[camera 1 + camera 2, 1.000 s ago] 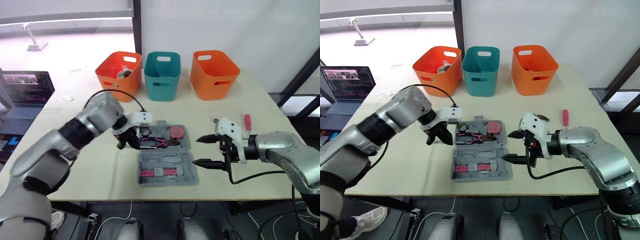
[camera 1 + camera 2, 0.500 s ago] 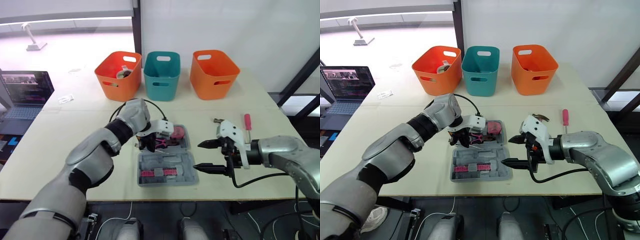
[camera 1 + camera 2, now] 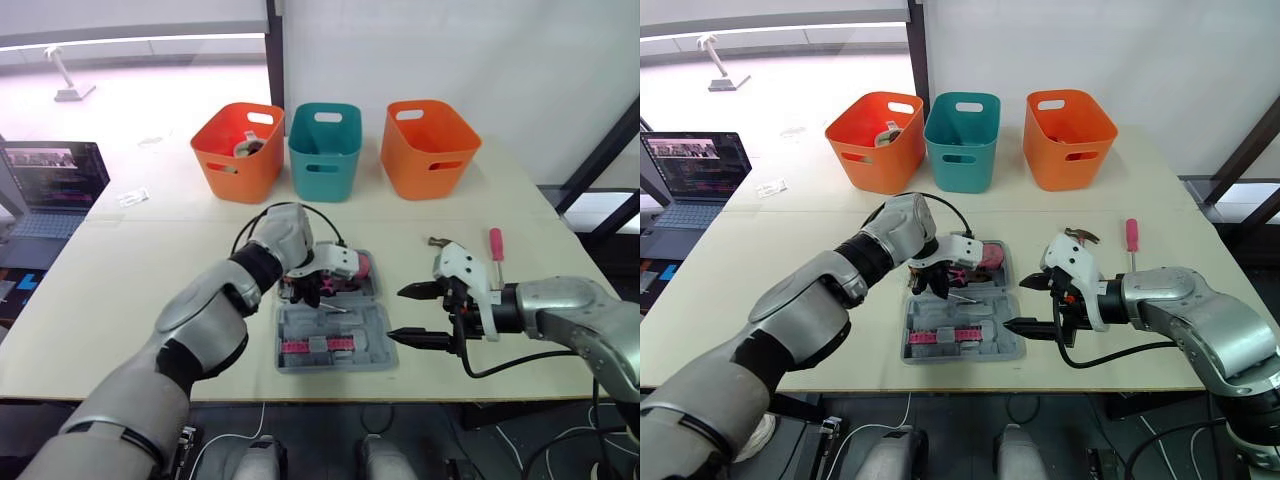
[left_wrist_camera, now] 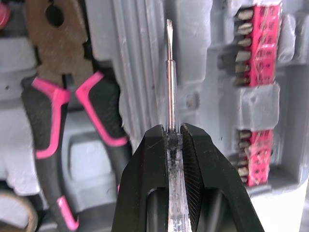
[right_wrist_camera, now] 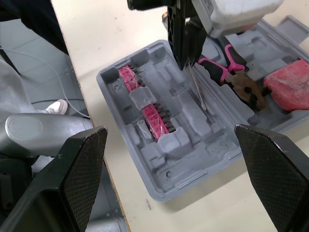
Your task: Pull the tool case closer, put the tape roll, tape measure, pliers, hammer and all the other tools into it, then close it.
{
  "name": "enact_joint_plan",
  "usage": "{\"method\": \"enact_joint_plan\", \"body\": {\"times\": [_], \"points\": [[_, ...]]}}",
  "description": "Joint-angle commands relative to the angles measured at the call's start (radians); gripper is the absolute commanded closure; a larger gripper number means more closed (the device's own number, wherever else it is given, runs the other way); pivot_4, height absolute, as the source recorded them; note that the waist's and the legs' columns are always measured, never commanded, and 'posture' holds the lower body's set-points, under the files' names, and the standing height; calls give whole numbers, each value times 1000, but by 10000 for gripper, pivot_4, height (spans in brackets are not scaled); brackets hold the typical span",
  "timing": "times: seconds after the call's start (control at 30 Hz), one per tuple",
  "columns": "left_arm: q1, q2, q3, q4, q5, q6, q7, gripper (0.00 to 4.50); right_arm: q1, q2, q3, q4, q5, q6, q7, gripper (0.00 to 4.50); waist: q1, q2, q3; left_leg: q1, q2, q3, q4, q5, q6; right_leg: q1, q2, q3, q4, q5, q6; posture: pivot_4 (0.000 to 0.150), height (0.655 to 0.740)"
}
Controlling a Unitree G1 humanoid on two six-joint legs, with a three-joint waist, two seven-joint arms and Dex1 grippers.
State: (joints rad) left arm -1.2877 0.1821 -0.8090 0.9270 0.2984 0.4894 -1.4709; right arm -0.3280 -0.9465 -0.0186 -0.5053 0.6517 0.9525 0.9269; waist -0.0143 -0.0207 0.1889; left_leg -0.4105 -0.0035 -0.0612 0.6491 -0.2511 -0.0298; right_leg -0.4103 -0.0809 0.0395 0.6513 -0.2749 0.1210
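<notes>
Broadly, the pale table (image 3: 150, 260) carries three baskets in a row along its far edge: an orange basket (image 3: 238, 150), a teal basket (image 3: 324, 150) and a second orange basket (image 3: 428, 150). The grey tool case (image 3: 385, 355) lies open and flat near the middle of the front edge, both halves facing up.

The left gripper (image 4: 170, 131) hangs over the case, about where its two halves meet. Its fingers are pinched narrowly on the clear handle of a slim slotted screwdriver (image 4: 170, 77), whose shaft points down toward the moulded tray. Whether the tip touches the plastic cannot be told. The right gripper (image 3: 1015, 303) sits just beside the case's right side, its fingers spread wide and holding nothing.

Inside the far half of the case lie the pliers (image 4: 48, 53), with pink and black handles, and beside them the pink tape measure (image 5: 289, 79). The near half holds pink bit strips (image 5: 154, 116). A red-handled screwdriver (image 3: 494, 243) lies on the table toward the right edge, well apart from the case.
</notes>
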Motion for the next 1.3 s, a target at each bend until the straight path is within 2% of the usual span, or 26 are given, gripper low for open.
{"method": "enact_joint_plan", "body": {"times": [0.03, 0.23, 1.3], "points": [[3, -11, 23, -11, 23, 0, 5, 44751, -6, -12, -32, -29, 9, -15, -2, 0, 0, 0, 0, 0, 0, 0, 0, 0, 0, 0, 0, 0, 0, 0, 0, 1500, 7400], [6, -32, 35, 18, 56, -14, 55, 44751, -10, -11, -29, -28, 5, -19, -5, 0, 4, 0, 0, 0, 0, 0, 1, 0, 0, 1, 0, 0, 0, 0, 0, 1500, 7400], [52, -98, 70, 33, 104, 4, 57, 44751, -20, -3, -15, -13, -6, -40, -27, 0, 4, 1, -1, 2, 0, 0, 1, 0, 0, 3, 0, 0, 0, 0, 1, 1500, 7400]]}}
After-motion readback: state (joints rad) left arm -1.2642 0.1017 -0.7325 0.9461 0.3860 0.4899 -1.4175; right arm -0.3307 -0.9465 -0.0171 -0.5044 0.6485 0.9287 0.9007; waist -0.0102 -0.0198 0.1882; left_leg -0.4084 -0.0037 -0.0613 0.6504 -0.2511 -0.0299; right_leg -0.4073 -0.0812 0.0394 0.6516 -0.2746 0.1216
